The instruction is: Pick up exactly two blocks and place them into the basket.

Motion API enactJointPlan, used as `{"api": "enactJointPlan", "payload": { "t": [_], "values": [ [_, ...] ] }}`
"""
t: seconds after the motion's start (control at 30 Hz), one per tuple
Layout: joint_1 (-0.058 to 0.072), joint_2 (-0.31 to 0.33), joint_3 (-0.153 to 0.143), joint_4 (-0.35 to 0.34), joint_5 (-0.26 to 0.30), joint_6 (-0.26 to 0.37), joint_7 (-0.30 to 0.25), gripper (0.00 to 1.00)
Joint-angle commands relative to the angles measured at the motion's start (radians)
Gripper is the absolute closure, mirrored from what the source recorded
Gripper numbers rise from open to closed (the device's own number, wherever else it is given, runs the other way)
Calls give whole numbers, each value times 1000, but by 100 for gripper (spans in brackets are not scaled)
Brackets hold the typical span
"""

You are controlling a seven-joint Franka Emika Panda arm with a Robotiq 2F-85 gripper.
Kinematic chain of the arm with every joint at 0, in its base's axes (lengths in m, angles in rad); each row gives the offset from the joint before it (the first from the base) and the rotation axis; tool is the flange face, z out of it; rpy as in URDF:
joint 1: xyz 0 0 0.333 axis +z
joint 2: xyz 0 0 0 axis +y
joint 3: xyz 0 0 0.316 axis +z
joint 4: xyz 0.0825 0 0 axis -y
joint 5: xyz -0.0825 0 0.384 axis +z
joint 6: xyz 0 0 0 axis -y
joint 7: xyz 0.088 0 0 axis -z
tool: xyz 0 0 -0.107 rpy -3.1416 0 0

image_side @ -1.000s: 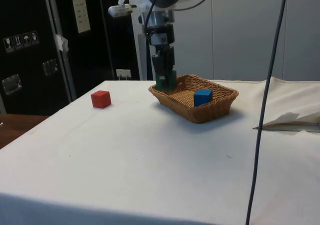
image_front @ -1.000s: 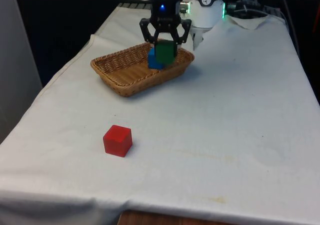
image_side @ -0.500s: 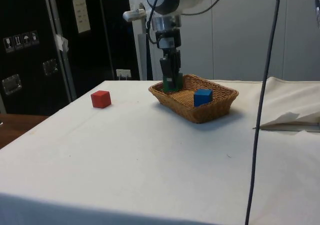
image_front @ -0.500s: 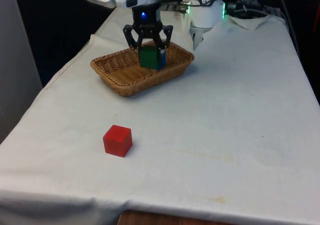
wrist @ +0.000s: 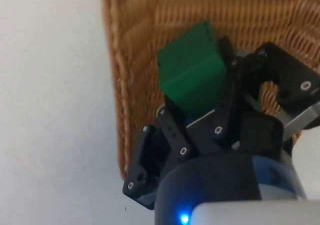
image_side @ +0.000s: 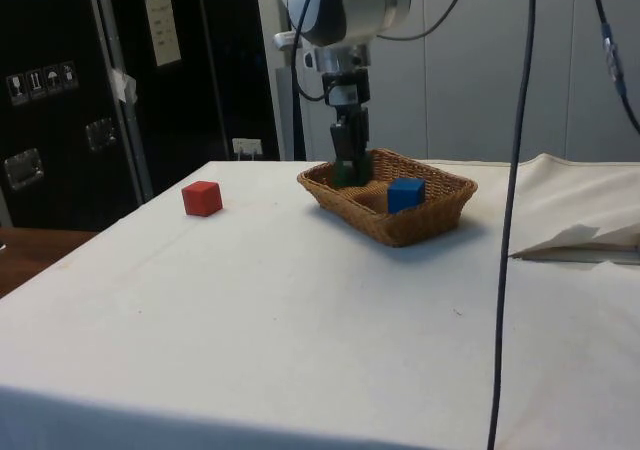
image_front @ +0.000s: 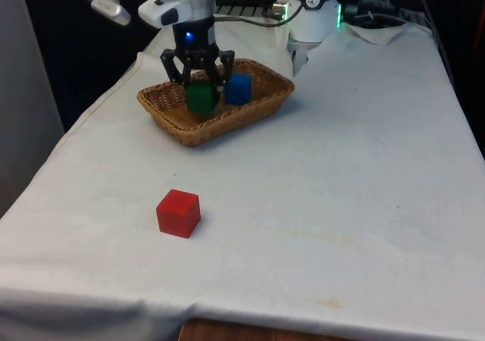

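Observation:
My gripper [image_front: 200,92] is shut on a green block [image_front: 201,97] and holds it low inside the wicker basket [image_front: 170,106], toward the front view's left half. In the wrist view the green block [wrist: 192,75] sits between my fingers above the woven basket floor [wrist: 150,15]. A blue block [image_front: 239,88] lies in the basket just to the front view's right of my gripper. From the side, my gripper [image_side: 347,173] dips behind the basket's rim [image_side: 335,192], with the blue block [image_side: 405,194] beside it. A red block [image_front: 179,213] rests on the cloth, well apart from the basket.
The white cloth table [image_front: 348,174] stretches wide on the front view's right. The red block [image_side: 202,198] stands near the table's edge in the side view. A dark cable [image_side: 510,220] hangs down in the side view.
My gripper has carried the green block toward the front view's left, from the basket's right rim past the blue block, and lowered it into the basket. The blue and red blocks have stayed put.

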State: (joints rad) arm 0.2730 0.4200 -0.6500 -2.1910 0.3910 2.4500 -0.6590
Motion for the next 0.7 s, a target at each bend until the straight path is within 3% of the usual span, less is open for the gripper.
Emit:
{"api": "enactJointPlan", "payload": {
  "t": [0.0,0.07,0.1,0.13,0.33,0.4,0.43,0.47,0.67],
  "values": [
    [-17,14,5,12,19,-5,-26,96],
    [-21,33,0,19,40,-4,-50,96],
    [-5,27,-12,12,27,0,-35,96],
    [-22,41,-3,23,50,-5,-61,96],
    [-19,87,-18,42,108,-9,-115,96],
    [-18,90,-22,45,114,-12,-120,96],
    [-11,95,-26,43,111,-5,-114,96],
    [-17,91,-24,45,115,-13,-122,96],
    [-11,82,-40,48,107,-27,-123,96]
  ]
}}
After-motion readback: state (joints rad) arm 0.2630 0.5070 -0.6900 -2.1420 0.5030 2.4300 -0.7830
